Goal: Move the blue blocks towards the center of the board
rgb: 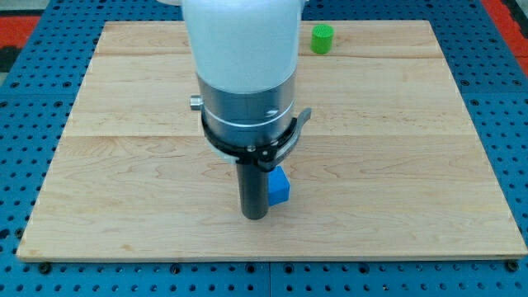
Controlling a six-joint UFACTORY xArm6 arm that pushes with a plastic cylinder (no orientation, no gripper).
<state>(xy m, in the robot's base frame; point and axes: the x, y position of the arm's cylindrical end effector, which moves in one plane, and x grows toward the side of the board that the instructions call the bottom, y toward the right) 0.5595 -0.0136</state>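
Observation:
A blue block lies on the wooden board, below the middle of the view, partly hidden by the rod. My tip rests on the board just left of the blue block and touches or nearly touches its left side. The block's shape cannot be made out fully. Only one blue block shows; the arm's white and grey body hides the board's middle and top centre.
A green cylinder block stands near the board's top edge, right of the arm. A blue pegboard surface surrounds the board on all sides.

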